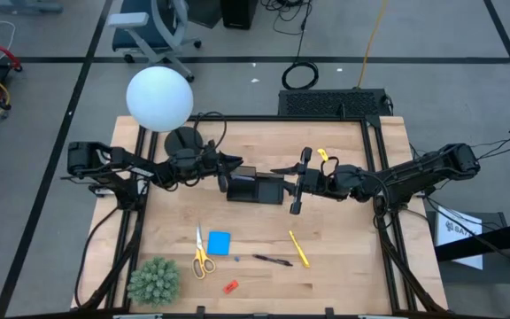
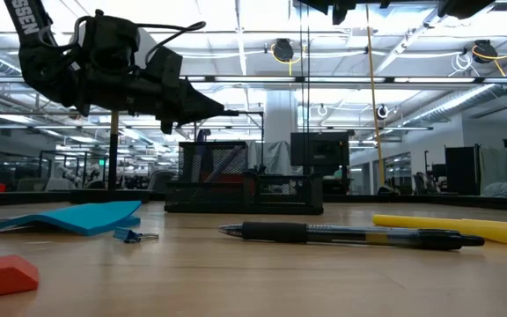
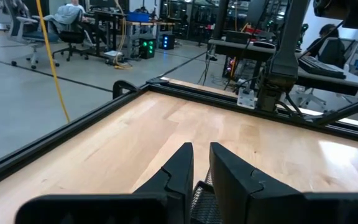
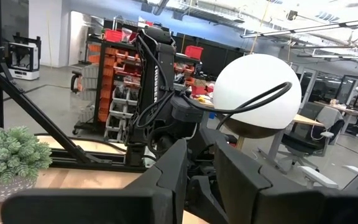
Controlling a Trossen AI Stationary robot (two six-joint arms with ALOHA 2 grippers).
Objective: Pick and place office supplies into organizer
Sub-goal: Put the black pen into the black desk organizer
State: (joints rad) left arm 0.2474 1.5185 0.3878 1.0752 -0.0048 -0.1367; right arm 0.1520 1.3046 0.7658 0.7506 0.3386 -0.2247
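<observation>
Organizer (image 1: 255, 188) is sitting at the centre of the desk (image 1: 352, 257) in the high view, with the left gripper (image 1: 234, 162) hanging just at its 10 o'clock and the right gripper (image 1: 283, 182) reaching in from 3 o'clock, high above the table and not touching it; the supplies are lying well apart toward 6 o'clock: yellow-handled scissors (image 1: 201, 253), blue note pad (image 1: 219, 243), black pen (image 1: 273, 260), yellow pen (image 1: 299, 248) and a red piece (image 1: 230, 286), with a green plant (image 1: 155, 280) at 7 o'clock. In the low view the black pen is lying in front, the organizer standing behind it, one dark arm hovering above. In the left wrist view the left jaws are standing nearly clenched, a thin gap between them, grasping nothing, mesh showing just beneath. In the right wrist view the right jaws are likewise almost closed and empty, facing the other arm and a white lamp globe (image 4: 257, 93). Judging from this, neither arm is carrying anything, so doing the step well is meaning swinging one arm toward 6 o'clock, spreading its jaws across a pen's narrow width, and gripping mid-barrel.
</observation>
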